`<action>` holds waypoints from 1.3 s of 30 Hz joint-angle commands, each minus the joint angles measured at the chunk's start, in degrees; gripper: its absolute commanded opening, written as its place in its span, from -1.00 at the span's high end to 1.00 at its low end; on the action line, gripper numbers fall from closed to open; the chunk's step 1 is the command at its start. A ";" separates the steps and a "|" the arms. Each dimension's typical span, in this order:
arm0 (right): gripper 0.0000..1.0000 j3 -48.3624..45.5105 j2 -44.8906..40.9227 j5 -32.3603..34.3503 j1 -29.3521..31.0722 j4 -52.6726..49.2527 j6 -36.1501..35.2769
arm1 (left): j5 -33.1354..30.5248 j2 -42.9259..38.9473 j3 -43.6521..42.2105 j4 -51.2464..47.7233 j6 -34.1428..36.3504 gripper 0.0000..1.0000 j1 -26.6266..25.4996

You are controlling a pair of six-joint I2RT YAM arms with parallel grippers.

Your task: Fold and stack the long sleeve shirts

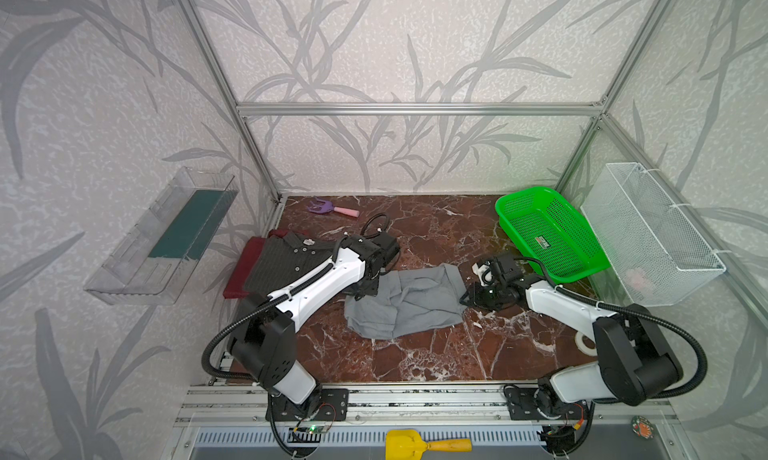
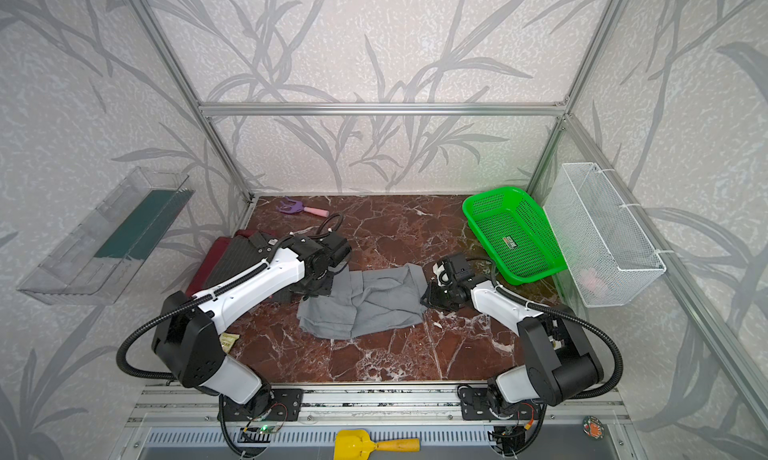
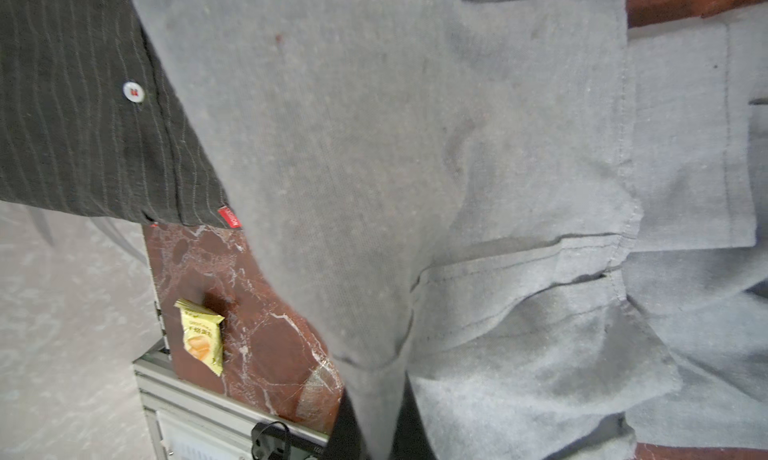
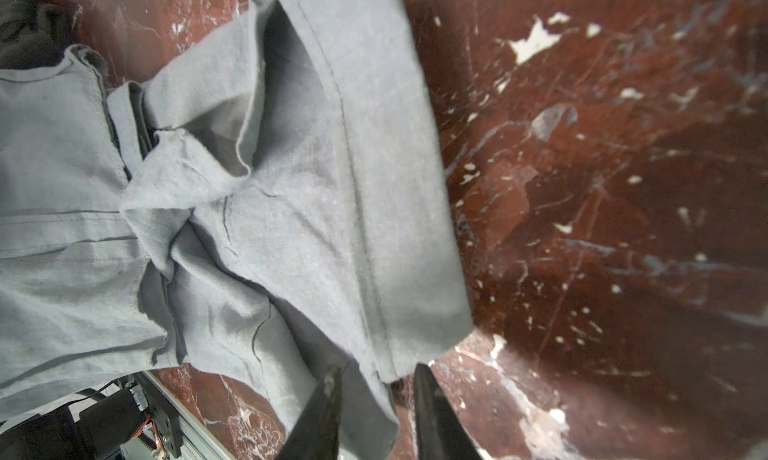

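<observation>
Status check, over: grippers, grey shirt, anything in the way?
Left gripper shut on light grey shirt, edge lifted. Right gripper open, straddling the opposite hem. Shirt rumpled mid-table, fold unfinished. Snack packet near left base, clear of the shirt.

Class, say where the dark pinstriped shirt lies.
The pinstriped shirt lies left in both top views, stacked on the maroon shirt, beside the light grey shirt.

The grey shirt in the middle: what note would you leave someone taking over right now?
Left hand: shut on the light grey shirt, at its edge nearest the pile.
Right hand: open, fingers either side of the opposite hem.
Done: pinstriped shirt lies folded on the maroon shirt, at the table's left.
To do: fold the grey one and stack it there.
</observation>
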 commanded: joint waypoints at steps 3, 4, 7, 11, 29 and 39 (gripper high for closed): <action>0.39 -1.22 3.52 -1.79 0.18 4.72 0.43 | -8.98 4.55 9.10 -11.93 -4.78 1.00 -5.35; 0.39 -1.36 3.81 -1.93 0.29 5.11 0.63 | -9.41 5.45 10.58 -13.04 -5.74 1.00 -6.16; 0.39 -2.03 4.28 -1.75 0.98 6.81 1.37 | -12.24 9.18 15.53 -17.39 -9.01 1.00 -8.80; 0.40 -2.72 5.72 -2.20 1.68 8.55 1.86 | -13.68 14.69 22.69 -23.28 -12.07 1.00 -11.58; 0.42 -4.63 7.36 -3.18 2.31 12.69 2.75 | -8.97 37.27 49.01 -33.14 -15.36 1.00 -18.61; 0.42 -5.29 8.43 -3.96 2.32 14.95 3.36 | -3.90 44.68 56.12 -33.14 -14.76 1.00 -19.97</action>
